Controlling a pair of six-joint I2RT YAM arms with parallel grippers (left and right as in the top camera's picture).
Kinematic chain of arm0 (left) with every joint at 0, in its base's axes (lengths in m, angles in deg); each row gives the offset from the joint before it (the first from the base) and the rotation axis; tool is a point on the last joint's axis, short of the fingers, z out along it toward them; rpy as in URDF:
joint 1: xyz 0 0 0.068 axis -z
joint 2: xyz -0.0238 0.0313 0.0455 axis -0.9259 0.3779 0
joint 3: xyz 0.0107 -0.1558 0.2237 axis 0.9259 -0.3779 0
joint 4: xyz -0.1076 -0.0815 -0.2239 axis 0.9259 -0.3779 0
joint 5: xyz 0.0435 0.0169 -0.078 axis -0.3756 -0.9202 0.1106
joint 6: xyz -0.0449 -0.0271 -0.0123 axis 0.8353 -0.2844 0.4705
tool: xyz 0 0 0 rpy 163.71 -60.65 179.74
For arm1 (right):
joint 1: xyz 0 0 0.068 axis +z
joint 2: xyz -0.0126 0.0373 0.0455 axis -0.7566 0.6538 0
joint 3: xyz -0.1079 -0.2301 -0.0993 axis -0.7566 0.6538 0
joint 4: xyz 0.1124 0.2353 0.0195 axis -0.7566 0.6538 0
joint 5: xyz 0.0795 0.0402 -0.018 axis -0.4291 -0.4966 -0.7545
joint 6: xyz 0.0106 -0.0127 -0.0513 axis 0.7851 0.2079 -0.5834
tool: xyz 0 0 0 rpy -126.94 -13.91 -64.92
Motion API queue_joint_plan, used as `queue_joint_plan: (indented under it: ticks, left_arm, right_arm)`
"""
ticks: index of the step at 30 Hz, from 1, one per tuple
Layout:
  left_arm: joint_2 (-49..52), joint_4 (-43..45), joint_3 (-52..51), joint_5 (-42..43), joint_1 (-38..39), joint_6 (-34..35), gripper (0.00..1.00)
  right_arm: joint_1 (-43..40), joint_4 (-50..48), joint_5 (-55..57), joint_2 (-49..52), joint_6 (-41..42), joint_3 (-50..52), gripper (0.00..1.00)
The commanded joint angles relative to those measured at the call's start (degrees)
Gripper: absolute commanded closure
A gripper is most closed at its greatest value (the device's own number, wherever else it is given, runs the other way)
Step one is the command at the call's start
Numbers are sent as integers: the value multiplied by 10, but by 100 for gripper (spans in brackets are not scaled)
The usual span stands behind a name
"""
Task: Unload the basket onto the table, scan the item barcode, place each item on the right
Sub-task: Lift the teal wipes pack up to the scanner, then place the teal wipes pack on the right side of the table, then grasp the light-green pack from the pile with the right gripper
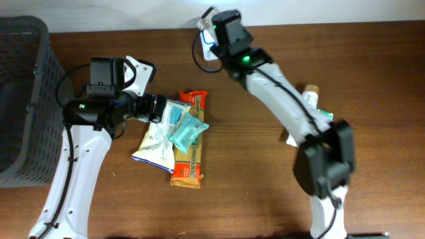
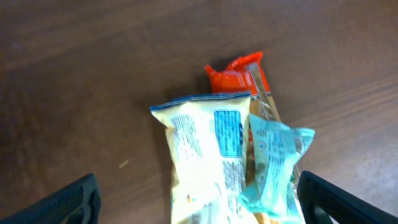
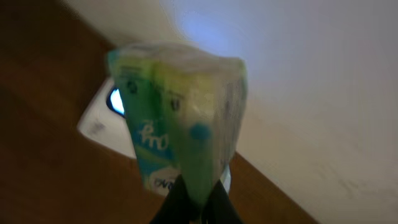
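Note:
My right gripper point(image 3: 194, 208) is shut on the lower edge of a green, teal and yellow packet point(image 3: 180, 118), holding it upright. Just behind the packet sits a white scanner point(image 3: 96, 124) with a blue light. In the overhead view this gripper point(image 1: 211, 30) is at the table's far edge, and the wrist hides most of the packet. My left gripper point(image 2: 199, 211) is open, its dark fingers point(image 2: 68, 202) wide apart. It hovers above a pile made up of a cream packet point(image 2: 199, 155), a teal packet point(image 2: 277, 162) and an orange packet point(image 2: 239, 71). The overhead view shows the left gripper point(image 1: 158, 106) at that pile's left end.
A dark mesh basket point(image 1: 20, 99) stands at the left edge. On the right, beside the right arm's forearm, are a small bottle point(image 1: 311, 96), a green packet point(image 1: 323, 115) and a white sheet point(image 1: 292, 139). A black cable point(image 1: 198, 56) loops near the scanner.

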Motion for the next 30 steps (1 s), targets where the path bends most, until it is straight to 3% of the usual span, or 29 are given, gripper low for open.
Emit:
queue_joint_plan:
  ticks: [1, 4, 6, 12, 13, 14, 15, 16, 17, 19, 21, 24, 30]
  left_arm:
    - [-5, -1, 4, 0, -2, -9, 1]
    - [-5, -1, 4, 0, -2, -9, 1]
    - [-5, -1, 4, 0, -2, -9, 1]
    - [-5, -1, 4, 0, -2, -9, 1]
    - [-5, -1, 4, 0, -2, -9, 1]
    - [-5, -1, 4, 0, -2, -9, 1]
    - [-5, -1, 4, 0, -2, -9, 1]
    - [-5, -1, 4, 0, -2, -9, 1]
    - [-5, -1, 4, 0, -2, -9, 1]
    - [-5, -1, 4, 0, -2, -9, 1]
    - [-5, -1, 4, 0, -2, -9, 1]
    - [-5, -1, 4, 0, -2, -9, 1]
    - [-5, -1, 4, 0, -2, -9, 1]
  right_arm:
    - [-1, 158, -95, -108, 234, -3, 96]
    - [-28, 426, -149, -146, 355, -2, 96]
    - [-54, 525, -148, -129, 388, 34, 96]
    - [-197, 408, -147, -120, 428, 287, 96]
    - [-228, 389, -149, -120, 427, 325, 87]
    - [-245, 381, -155, -120, 427, 343, 69]
    - [-261, 381, -160, -120, 427, 350, 37]
    - [-268, 381, -160, -121, 427, 348, 30]
    - [-268, 387, -178, -121, 414, 337, 29]
    - [-247, 452, -361, -122, 320, 223, 29]
    - [-215, 456, -399, -122, 321, 183, 28]
    - [-159, 393, -490, -117, 321, 180, 26]
    - [-45, 266, -570, -63, 378, 183, 24]
